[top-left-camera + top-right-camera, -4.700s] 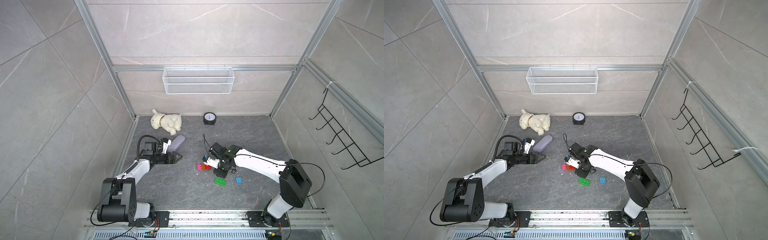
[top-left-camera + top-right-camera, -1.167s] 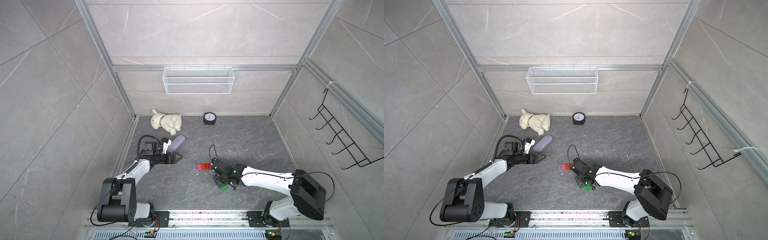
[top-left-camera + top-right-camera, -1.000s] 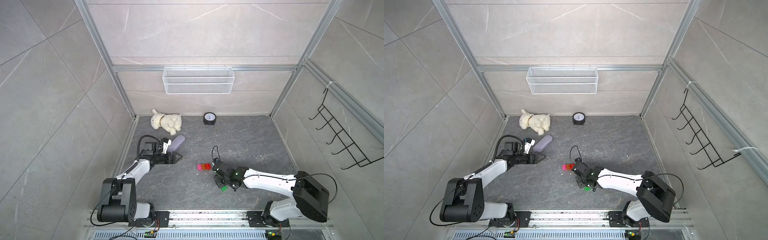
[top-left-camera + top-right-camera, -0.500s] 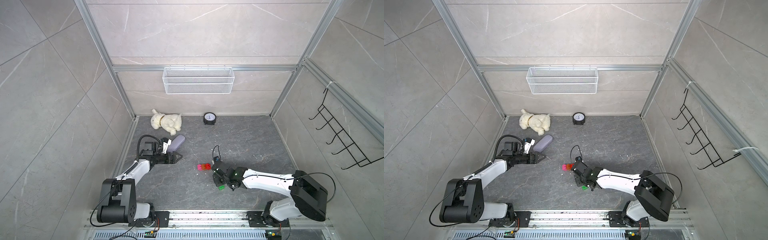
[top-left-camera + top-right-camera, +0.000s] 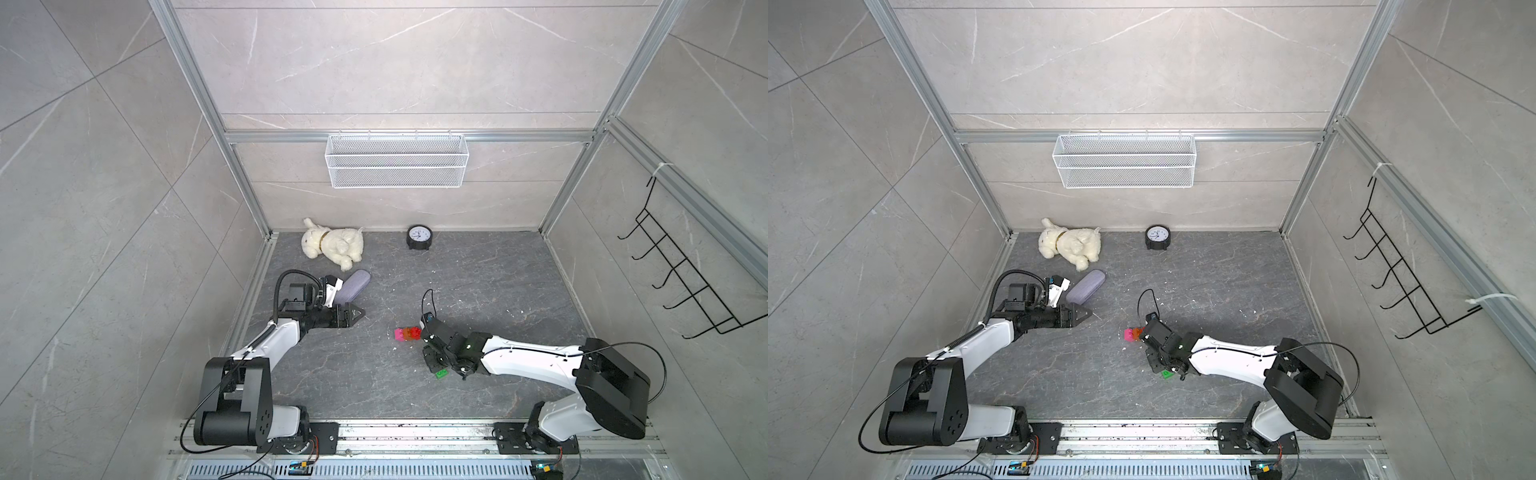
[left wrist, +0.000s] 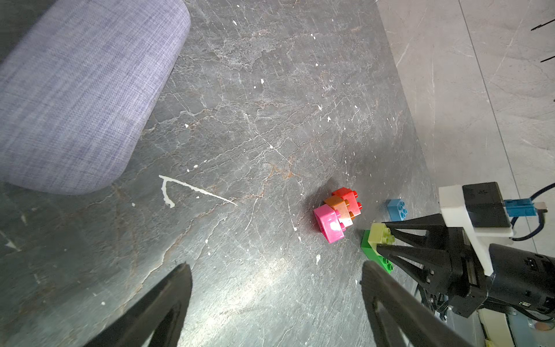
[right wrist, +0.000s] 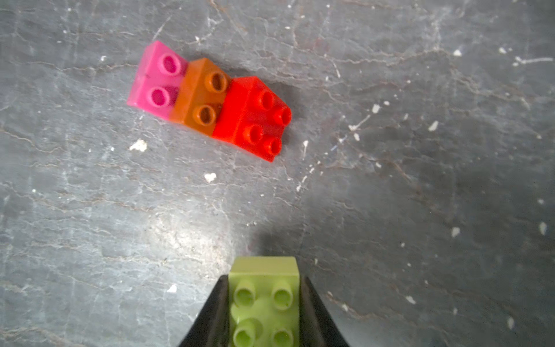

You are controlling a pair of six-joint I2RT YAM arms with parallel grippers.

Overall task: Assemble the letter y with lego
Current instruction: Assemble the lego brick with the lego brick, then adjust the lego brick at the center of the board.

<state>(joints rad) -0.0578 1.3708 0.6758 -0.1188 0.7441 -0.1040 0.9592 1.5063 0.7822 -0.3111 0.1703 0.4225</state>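
Observation:
A stack of pink, orange and red lego (image 5: pixel 408 333) (image 5: pixel 1133 333) (image 7: pixel 210 99) stands studs up on the dark floor. My right gripper (image 7: pixel 263 279) (image 5: pixel 434 365) is shut on a yellow-green brick (image 6: pixel 379 231), a short way in front of that stack. The longer green brick (image 5: pixel 441 374) (image 6: pixel 368 248) lies right against the yellow-green one; I cannot tell if they are joined. A blue brick (image 6: pixel 396 208) lies just beyond, hidden in both top views. My left gripper (image 5: pixel 357 312) (image 6: pixel 274 266) hovers open and empty, well left of the stack.
A lilac oblong case (image 5: pixel 353 286) lies close behind the left gripper. A plush dog (image 5: pixel 332 247) and a small clock (image 5: pixel 419 237) sit by the back wall. A wire basket (image 5: pixel 397 166) hangs on that wall, and a hook rack (image 5: pixel 685 282) on the right wall.
Seconds ago the right gripper stood beside the stack; it now sits lower, at the green brick. Over the last second it and the green brick shifted slightly left. The left arm stayed still.

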